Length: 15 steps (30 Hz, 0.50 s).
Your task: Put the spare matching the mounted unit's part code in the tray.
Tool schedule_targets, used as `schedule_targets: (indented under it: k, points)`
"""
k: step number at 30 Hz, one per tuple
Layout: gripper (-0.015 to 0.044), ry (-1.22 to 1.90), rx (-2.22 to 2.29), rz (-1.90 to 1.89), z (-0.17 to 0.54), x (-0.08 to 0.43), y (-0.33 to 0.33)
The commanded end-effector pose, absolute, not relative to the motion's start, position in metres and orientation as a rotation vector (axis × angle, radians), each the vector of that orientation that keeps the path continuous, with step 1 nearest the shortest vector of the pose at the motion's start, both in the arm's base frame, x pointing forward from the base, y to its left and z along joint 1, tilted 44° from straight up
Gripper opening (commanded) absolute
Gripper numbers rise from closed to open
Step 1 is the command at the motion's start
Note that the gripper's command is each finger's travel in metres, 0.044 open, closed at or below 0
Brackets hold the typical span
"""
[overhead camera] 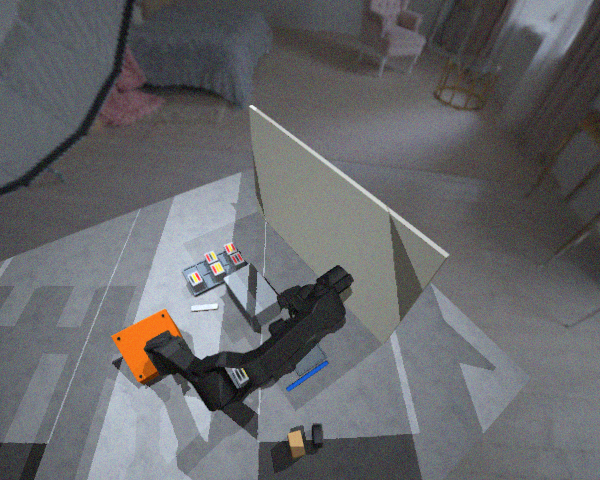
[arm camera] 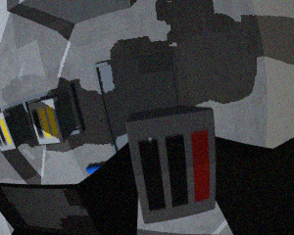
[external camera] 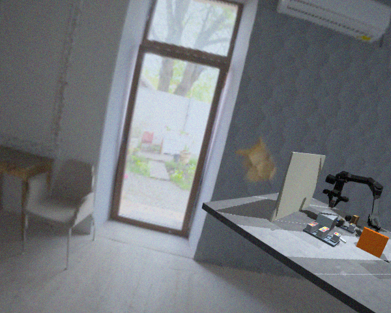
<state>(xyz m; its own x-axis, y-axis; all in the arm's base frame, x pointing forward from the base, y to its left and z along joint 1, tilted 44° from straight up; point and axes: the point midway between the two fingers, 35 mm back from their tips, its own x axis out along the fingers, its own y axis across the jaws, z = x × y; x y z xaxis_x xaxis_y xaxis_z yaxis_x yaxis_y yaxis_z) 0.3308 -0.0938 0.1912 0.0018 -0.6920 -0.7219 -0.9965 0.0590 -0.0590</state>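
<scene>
My gripper (external camera: 332, 204) (arm camera: 162, 144) is shut on a grey spare (arm camera: 162, 215) with two black stripes and one red stripe on its face. It is held above the table. The shallow blue-grey tray (overhead camera: 313, 359) (arm camera: 106, 77) is partly hidden by the arm in the top view and lies in shadow in the wrist view. A rack (overhead camera: 201, 292) carries several striped spares. Other spares, one with black and yellow stripes (arm camera: 46, 120), stand left of the tray in the wrist view. I cannot make out the mounted unit or its code for certain.
A tall beige panel (overhead camera: 331, 217) (external camera: 298, 185) stands behind the gripper. A pale grey box (overhead camera: 243, 289) (external camera: 326, 220) stands beside the rack. A blue strip (overhead camera: 307, 376) (arm camera: 95, 168) lies along the tray. An orange panel (overhead camera: 148, 330) (external camera: 372, 241) stands near the arm's base.
</scene>
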Motion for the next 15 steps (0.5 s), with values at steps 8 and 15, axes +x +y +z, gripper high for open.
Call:
schedule_targets:
  k: [8, 15]
  points:
    - [0.0000, 1.750, -1.696, 0.667, 0.1850, 0.3313, -0.0995]
    - [0.0000, 1.750, -1.696, 0.667, 0.1811, 0.3317, -0.1034]
